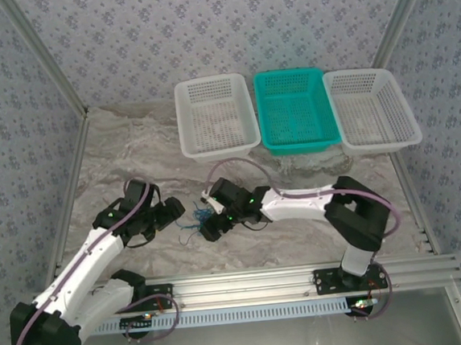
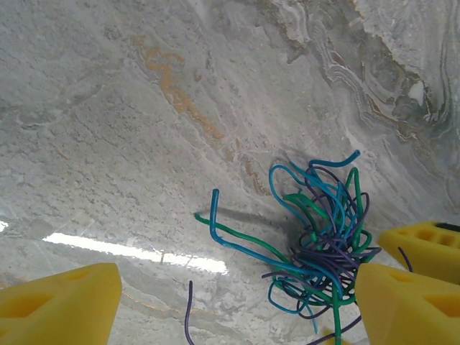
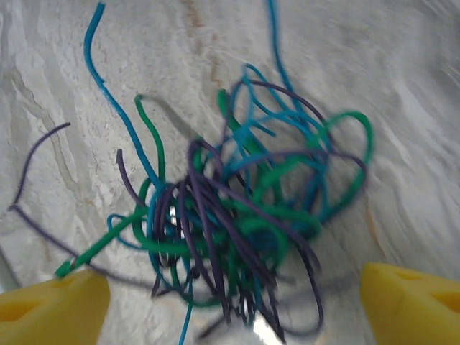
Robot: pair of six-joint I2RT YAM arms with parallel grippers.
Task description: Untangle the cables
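Note:
The cables [image 1: 192,222] are a small wad of thin blue, green and dark purple wires on the marbled tabletop between my two grippers. In the left wrist view the cables [image 2: 323,237] lie toward the right yellow fingertip [image 2: 406,305], and one blue and one green end stick out to the left. My left gripper [image 2: 237,309] is open, with the wad at its right side. In the right wrist view the cables [image 3: 244,208] lie between the wide-apart yellow fingertips [image 3: 50,309] of my right gripper [image 3: 230,316], which is open. In the top view, the left gripper [image 1: 172,213] and right gripper [image 1: 211,223] flank the wad.
Three baskets stand in a row at the back: white [image 1: 214,80], teal [image 1: 288,72], white [image 1: 357,72]. An aluminium rail [image 1: 304,279] runs along the near edge. Patterned walls close in the left, right and back. A yellow finger of the right gripper [image 2: 428,248] sits beside the wad.

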